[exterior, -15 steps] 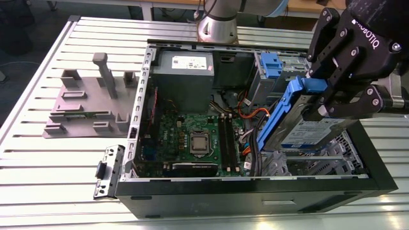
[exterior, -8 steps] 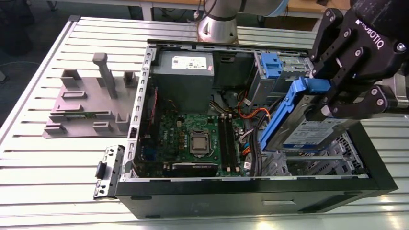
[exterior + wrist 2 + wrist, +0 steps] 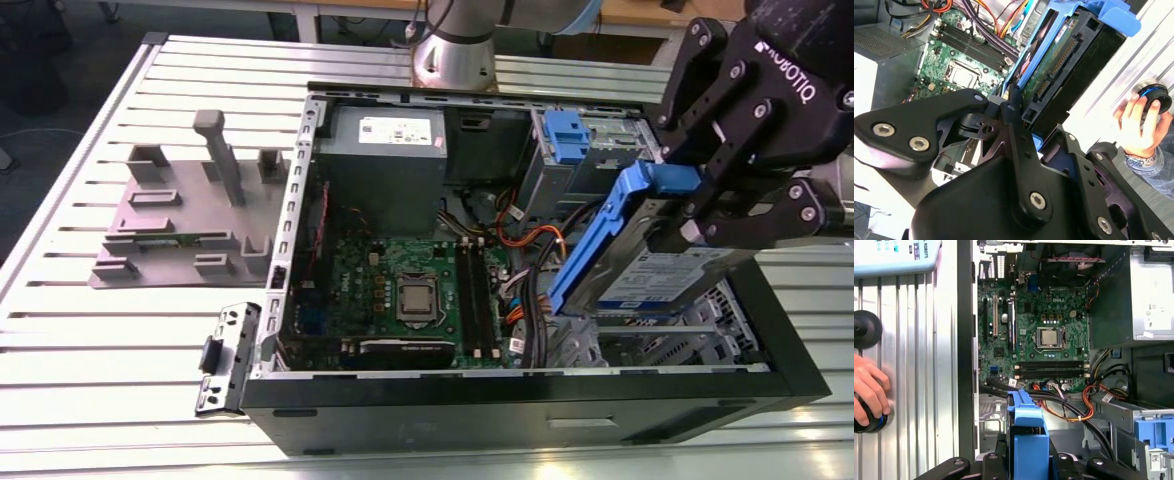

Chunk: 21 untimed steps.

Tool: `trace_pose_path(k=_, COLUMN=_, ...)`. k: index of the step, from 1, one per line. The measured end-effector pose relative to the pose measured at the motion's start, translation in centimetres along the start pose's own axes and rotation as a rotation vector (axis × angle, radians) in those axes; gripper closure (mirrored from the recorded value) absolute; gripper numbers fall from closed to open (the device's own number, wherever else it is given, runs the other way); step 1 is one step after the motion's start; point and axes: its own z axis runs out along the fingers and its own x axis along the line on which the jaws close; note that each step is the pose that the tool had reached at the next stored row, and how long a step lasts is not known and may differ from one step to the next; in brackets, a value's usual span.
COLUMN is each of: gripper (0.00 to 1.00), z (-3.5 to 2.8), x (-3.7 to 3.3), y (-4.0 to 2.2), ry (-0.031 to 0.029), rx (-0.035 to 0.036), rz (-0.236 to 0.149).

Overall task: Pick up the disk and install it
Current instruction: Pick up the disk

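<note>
The disk (image 3: 641, 255), a silver drive with a white-and-blue label in a blue plastic bracket, hangs tilted on edge over the drive bay area at the exterior view's right side of the open computer case (image 3: 534, 385). My black gripper (image 3: 694, 200) is shut on its upper end, one finger on each flat side. In the second wrist view the disk (image 3: 1074, 65) shows its connector edge and green board, clamped in the gripper (image 3: 1029, 120). The first wrist view shows the disk's blue bracket (image 3: 1027, 430) edge-on between the gripper (image 3: 1027, 460) fingers, above the cables.
The case holds a green motherboard (image 3: 414, 290), a grey metal box with a white sticker (image 3: 387, 150), orange and black cables (image 3: 527, 235) and another blue bracket (image 3: 567, 135). A grey plastic stand with posts (image 3: 180, 215) lies beside the case. A person's hand (image 3: 1139, 127) holds a round knob on the table.
</note>
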Motion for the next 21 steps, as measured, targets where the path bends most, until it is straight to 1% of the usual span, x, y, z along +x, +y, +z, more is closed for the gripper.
trace_pose_path(k=21, gripper=0.64, z=-0.05, x=-0.06, y=-1.38, ry=0.0000, rx=0.0000, rz=0.000)
